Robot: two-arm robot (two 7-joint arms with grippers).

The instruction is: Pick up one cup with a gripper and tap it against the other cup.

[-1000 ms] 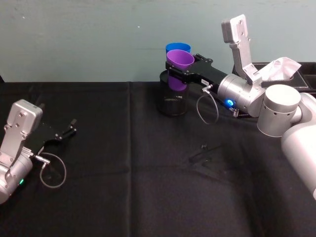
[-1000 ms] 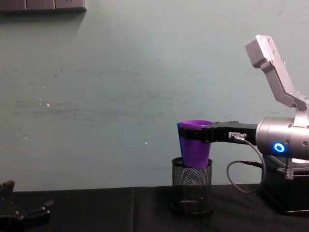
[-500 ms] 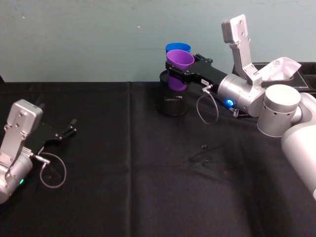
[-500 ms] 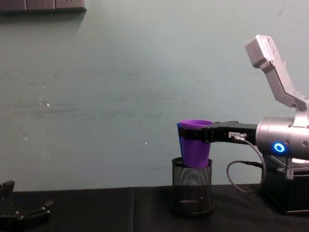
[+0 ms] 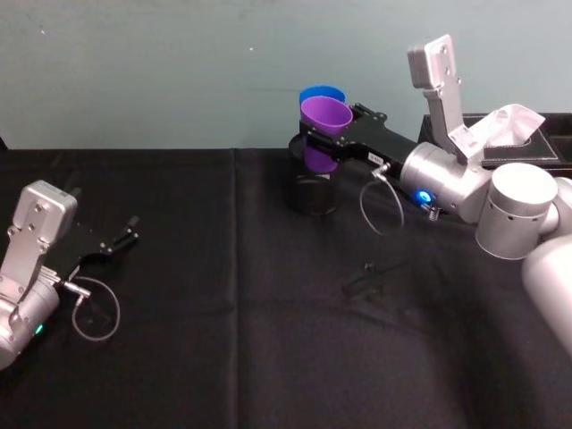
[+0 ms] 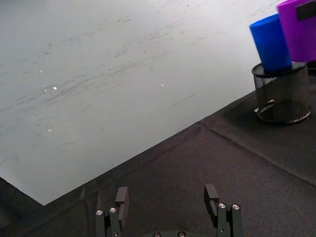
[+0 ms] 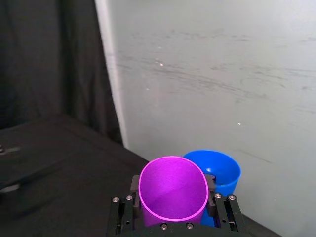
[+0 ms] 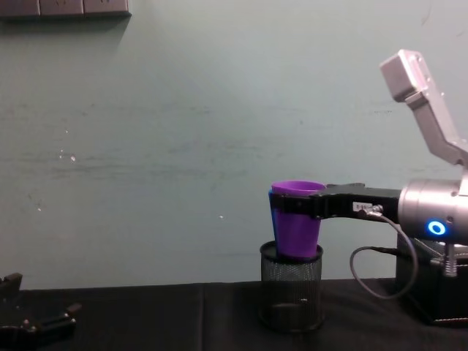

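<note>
Above a black-draped table (image 5: 223, 340), the right gripper (image 5: 323, 134) clamps its jaws around the purple cup (image 5: 323, 132), holding it aloft over a black wire-mesh pen holder (image 8: 292, 296), right against the blue cup (image 6: 271, 43) standing in it. Far left, the idle left gripper (image 6: 168, 200) rests low, jaws apart.
</note>
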